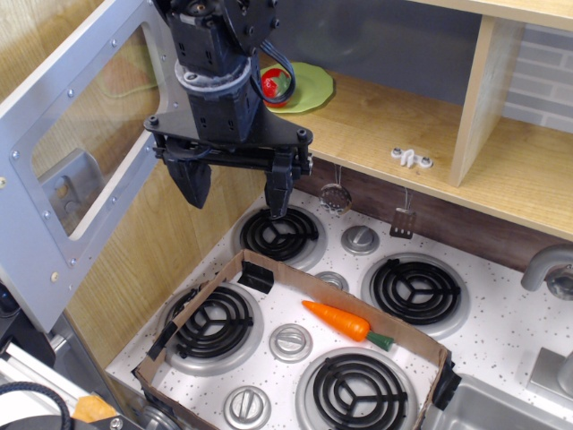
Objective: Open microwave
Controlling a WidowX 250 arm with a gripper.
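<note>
My hand hangs straight down from my wrist, fingers spread wide apart, gripping nothing.

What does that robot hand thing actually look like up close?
The gripper is all black: a blocky body on a wide flat crossbar, with two tapered fingers pointing down. Small screws dot the crossbar. A pale grey fuzzy ring circles the wrist above it, and black cables with a bit of blue loop beside the arm.
</note>
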